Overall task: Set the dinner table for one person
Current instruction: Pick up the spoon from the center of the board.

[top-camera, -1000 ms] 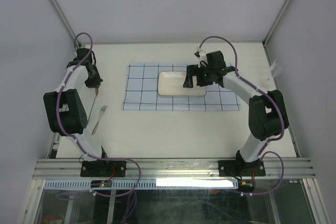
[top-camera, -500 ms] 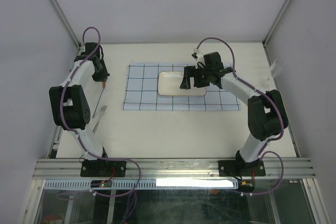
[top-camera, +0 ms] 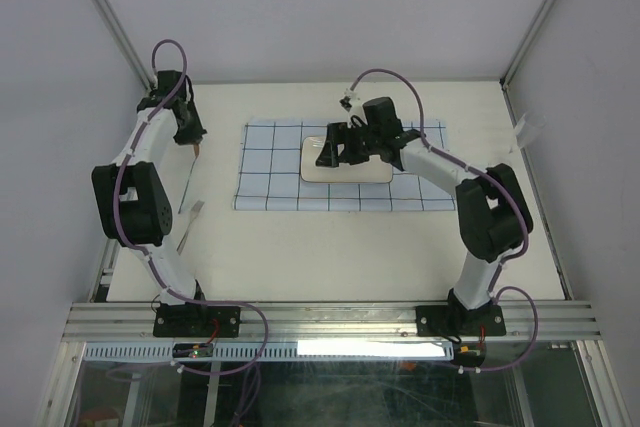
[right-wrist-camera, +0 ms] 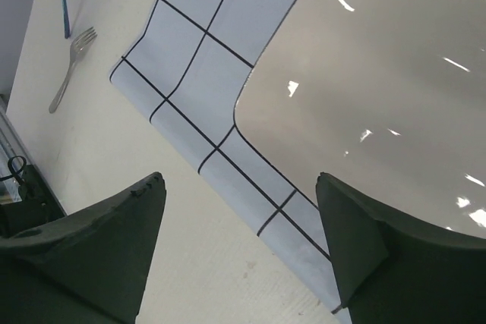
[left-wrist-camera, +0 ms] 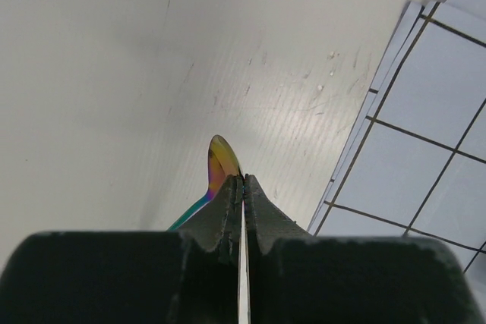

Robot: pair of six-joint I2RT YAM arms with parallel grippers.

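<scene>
Right arm swung left: right gripper now over the plate's left half, fingers wide apart. Left gripper at upper left of frame, pinched on an iridescent utensil. Table lies beneath both.

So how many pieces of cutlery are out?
2. A silver metal fork lies on the cream tabletop left of the blue checked cloth; an iridescent spoon with a teal handle is pinched in the left gripper. Others may hide under the arms.
</scene>
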